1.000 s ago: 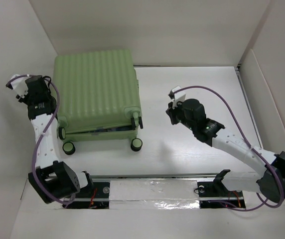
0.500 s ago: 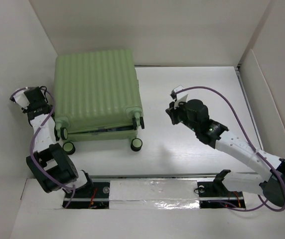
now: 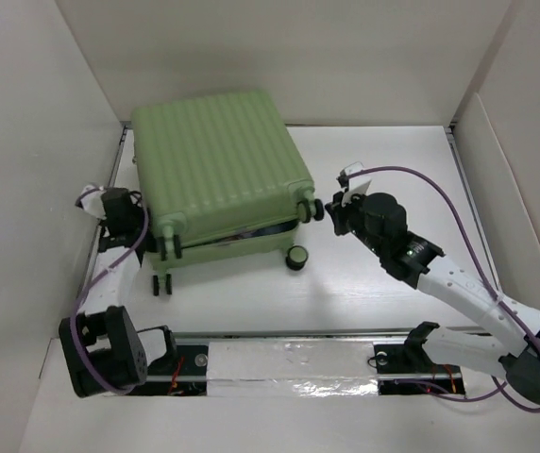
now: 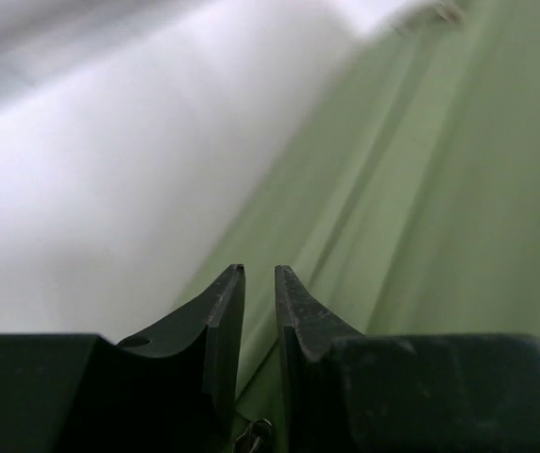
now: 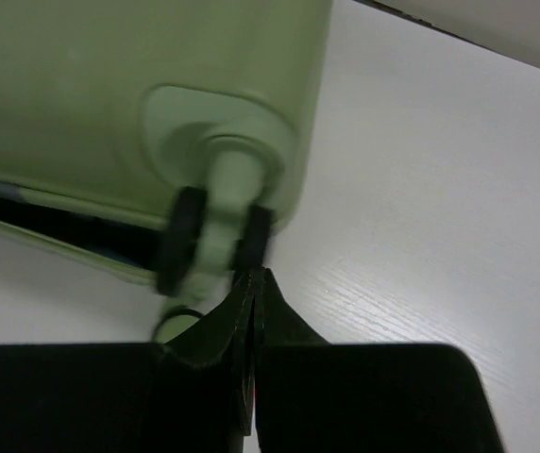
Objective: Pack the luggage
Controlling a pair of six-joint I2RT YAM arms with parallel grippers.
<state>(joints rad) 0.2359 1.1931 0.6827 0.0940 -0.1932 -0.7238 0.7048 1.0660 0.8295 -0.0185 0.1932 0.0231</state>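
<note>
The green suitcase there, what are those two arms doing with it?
Two robot arms flank the luggage, which lies flat on the table, almost shut, a dark gap along its near edge. The left gripper is at its left side, jaws barely apart and empty. The right gripper, shut, has its tips at a corner wheel.

Surface: white table (image 3: pixel 397 170) | on it: light green luggage (image 3: pixel 218 165), lying flat, wheels toward near edge

We see our left gripper (image 4: pixel 259 271) at 6 o'clock, its two dark fingers (image 4: pixel 221 316) a narrow slit apart, with a small shiny piece visible low between them. The luggage (image 4: pixel 421 189) fills 12 to 5 o'clock with ribbed green shell. A blurred white surface (image 4: pixel 91 189) lies toward 10 o'clock.
</note>
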